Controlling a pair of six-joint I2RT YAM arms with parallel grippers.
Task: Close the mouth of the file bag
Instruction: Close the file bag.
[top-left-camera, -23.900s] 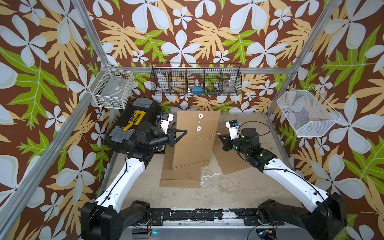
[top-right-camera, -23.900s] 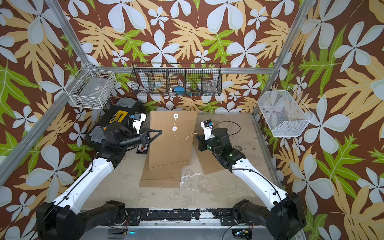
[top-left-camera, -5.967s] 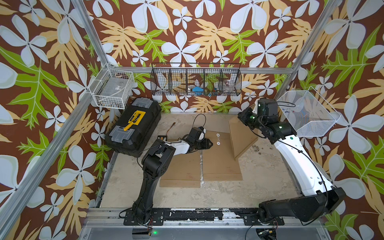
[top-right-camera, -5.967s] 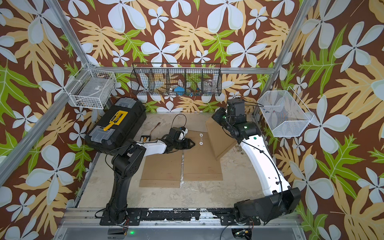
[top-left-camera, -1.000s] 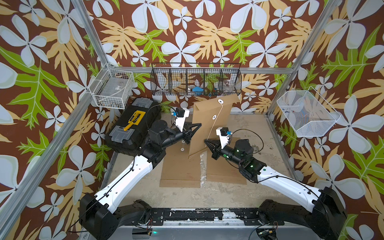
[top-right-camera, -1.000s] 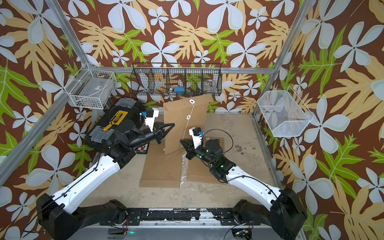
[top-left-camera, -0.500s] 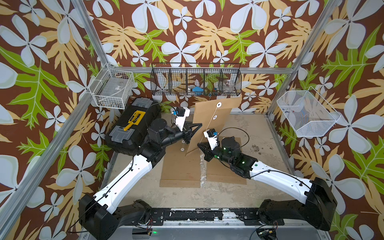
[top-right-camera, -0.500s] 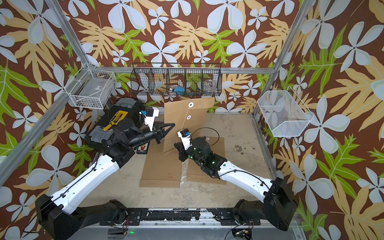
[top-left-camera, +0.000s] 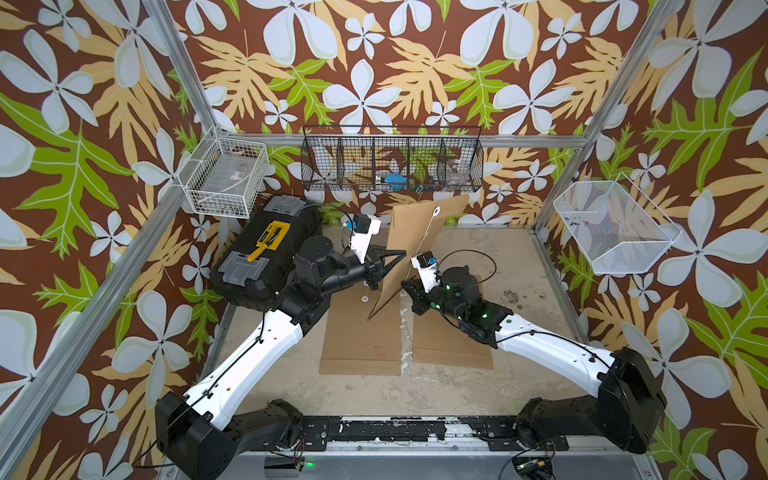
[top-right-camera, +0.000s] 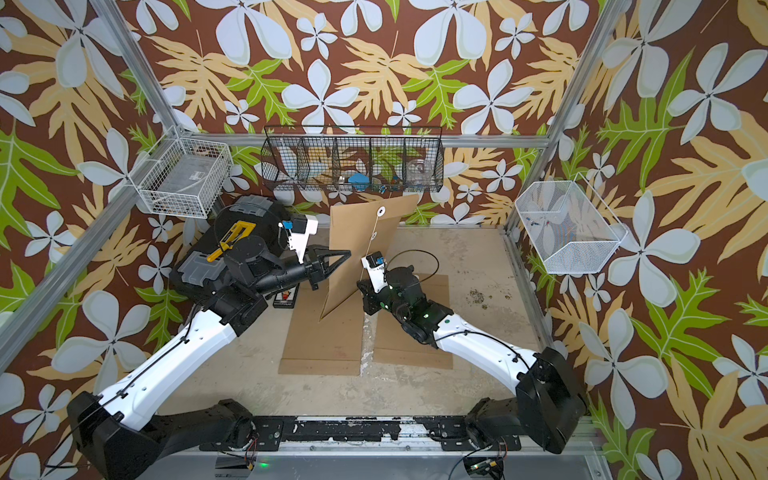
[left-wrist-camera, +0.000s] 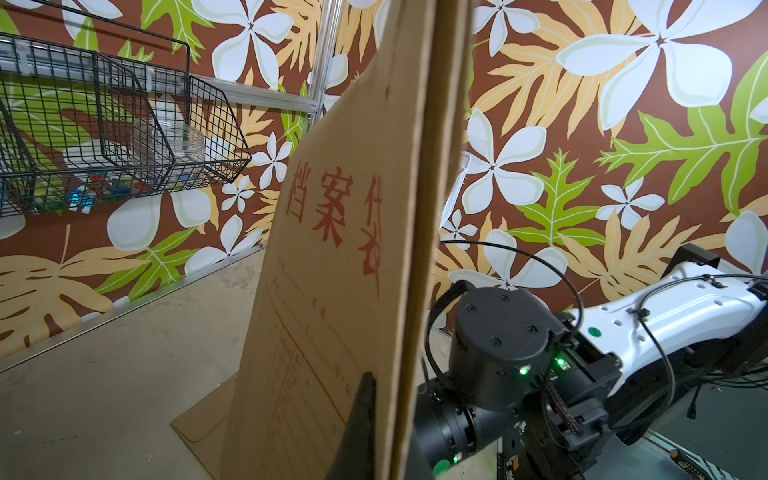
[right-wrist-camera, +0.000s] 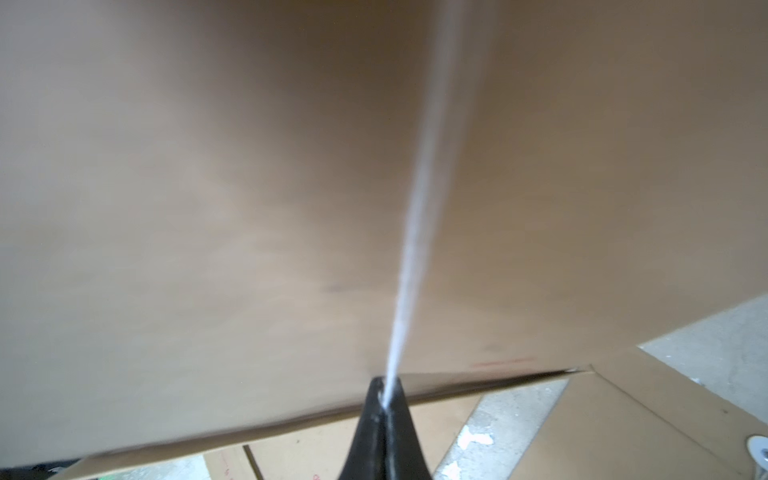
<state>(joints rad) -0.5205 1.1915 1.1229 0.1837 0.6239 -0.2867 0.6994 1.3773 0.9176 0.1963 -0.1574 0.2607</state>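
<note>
Kraft-brown file bag (top-left-camera: 405, 230) upright, left jaws clamped on its edge, right jaws pinching the white string (right-wrist-camera: 409, 257): winding step, seemingly; next, loop it round the clasp disc (top-right-camera: 373, 237).

Black toolbox (top-left-camera: 266, 270) with yellow latch (top-left-camera: 266, 241) sat back-left on tabletop (top-left-camera: 478, 386). White wire basket (top-left-camera: 226, 178) hung left, black mesh rack (top-left-camera: 392, 160) at back, white mesh bin (top-left-camera: 611, 226) right. Two brown sheets (top-left-camera: 359, 336) lay flat side by side.
</note>
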